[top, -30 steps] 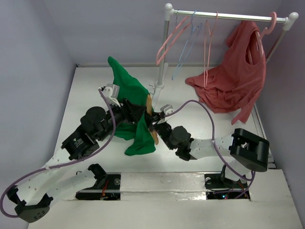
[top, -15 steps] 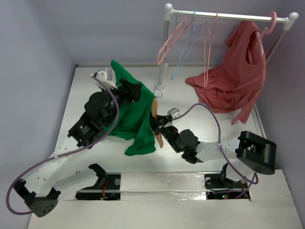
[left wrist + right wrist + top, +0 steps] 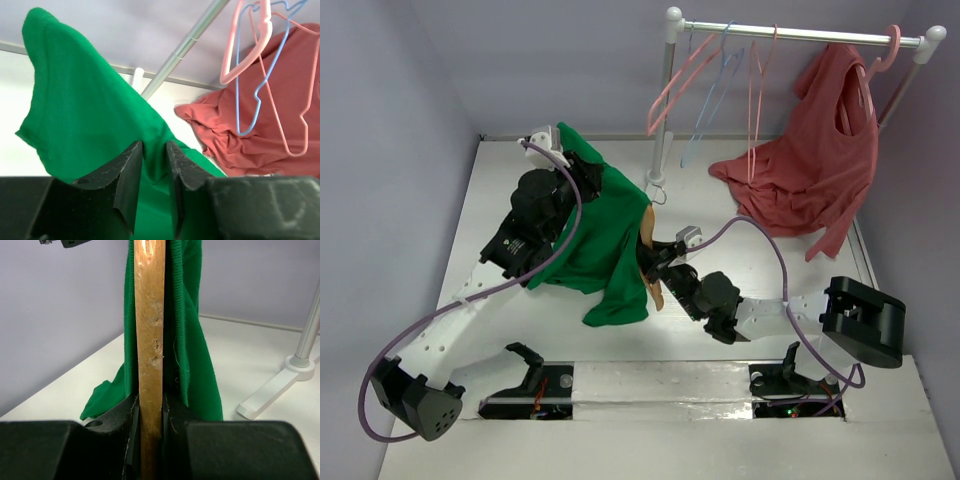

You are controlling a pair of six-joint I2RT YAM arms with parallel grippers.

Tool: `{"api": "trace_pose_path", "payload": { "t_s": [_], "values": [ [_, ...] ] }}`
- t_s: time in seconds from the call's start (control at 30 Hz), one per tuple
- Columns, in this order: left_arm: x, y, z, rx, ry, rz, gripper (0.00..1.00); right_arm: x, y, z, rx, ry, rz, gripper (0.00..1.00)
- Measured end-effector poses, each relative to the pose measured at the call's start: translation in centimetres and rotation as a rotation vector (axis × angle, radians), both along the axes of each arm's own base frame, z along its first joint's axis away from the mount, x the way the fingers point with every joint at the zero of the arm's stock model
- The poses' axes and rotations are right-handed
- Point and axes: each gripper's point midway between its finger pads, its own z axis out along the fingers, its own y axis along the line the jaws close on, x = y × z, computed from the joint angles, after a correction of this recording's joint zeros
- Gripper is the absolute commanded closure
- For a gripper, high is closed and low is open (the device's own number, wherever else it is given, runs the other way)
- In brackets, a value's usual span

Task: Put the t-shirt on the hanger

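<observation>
The bright green t-shirt (image 3: 605, 250) hangs draped over the tan wooden hanger (image 3: 648, 228), which stands on edge at mid-table. My right gripper (image 3: 652, 265) is shut on the hanger's wooden arm (image 3: 149, 330), with green cloth (image 3: 195, 340) falling on both sides of it. My left gripper (image 3: 588, 182) is at the shirt's far upper part, and its fingers (image 3: 129, 170) are closing on a fold of the t-shirt (image 3: 75, 110). The hanger's metal hook (image 3: 658, 196) peeks out near the rack's foot.
A clothes rack (image 3: 800, 35) stands at the back right, its white pole and foot (image 3: 655, 180) just beyond the shirt. Thin pink hangers (image 3: 670, 90), a light-blue hanger (image 3: 715, 90) and a salmon-red garment (image 3: 810, 170) hang from it. Walls close the left and back.
My left gripper moved open toward the back and is now closing on the shirt higher up. The green cloth now spreads wider over the hanger. My right gripper kept its hold.
</observation>
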Motion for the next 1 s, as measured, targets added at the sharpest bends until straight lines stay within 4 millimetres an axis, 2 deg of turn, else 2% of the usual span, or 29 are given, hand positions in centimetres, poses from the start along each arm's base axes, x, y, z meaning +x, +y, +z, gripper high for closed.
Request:
{"api": "trace_pose_path", "payload": {
  "t_s": [0.07, 0.17, 0.43, 0.53, 0.67, 0.8, 0.83, 0.9, 0.93, 1.0],
  "values": [
    [0.1, -0.4, 0.0, -0.007, -0.005, -0.016, 0.85, 0.0, 0.0, 0.0, 0.0, 0.001, -0.002, 1.0],
    [0.1, -0.9, -0.5, -0.013, -0.003, -0.039, 1.0, 0.1, -0.1, -0.1, -0.001, 0.004, -0.007, 1.0],
    [-1.0, -2.6, -1.2, -0.03, 0.009, -0.133, 1.0, 0.4, 0.0, -0.7, 0.0, 0.023, -0.024, 1.0],
    [-3.1, -4.5, -0.6, -0.044, -0.002, -0.22, 1.0, 0.8, 0.2, -0.5, 0.011, 0.027, -0.03, 1.0],
    [-7.1, -7.4, 0.7, -0.063, -0.022, -0.373, 1.0, 1.6, 0.3, 0.6, 0.033, 0.016, -0.037, 1.0],
    [-9.8, -8.4, 1.9, -0.075, -0.031, -0.48, 1.0, 2.0, 0.2, 1.4, 0.058, 0.004, -0.034, 1.0],
    [-10.1, -8.2, 2.4, -0.08, -0.039, -0.487, 0.96, 2.1, 0.2, 1.5, 0.06, 0.002, -0.034, 1.0],
    [-10.5, -7.9, 2.7, -0.078, -0.042, -0.493, 0.82, 2.1, 0.2, 1.7, 0.063, -0.002, -0.031, 1.0],
    [-10.7, -7.7, 2.7, -0.075, -0.04, -0.491, 0.68, 2.1, 0.2, 1.7, 0.066, -0.003, -0.027, 1.0],
    [-10.7, -7.2, 2.8, -0.071, -0.036, -0.473, 0.58, 2.1, 0.2, 1.8, 0.068, -0.003, -0.027, 1.0]
  ]
}}
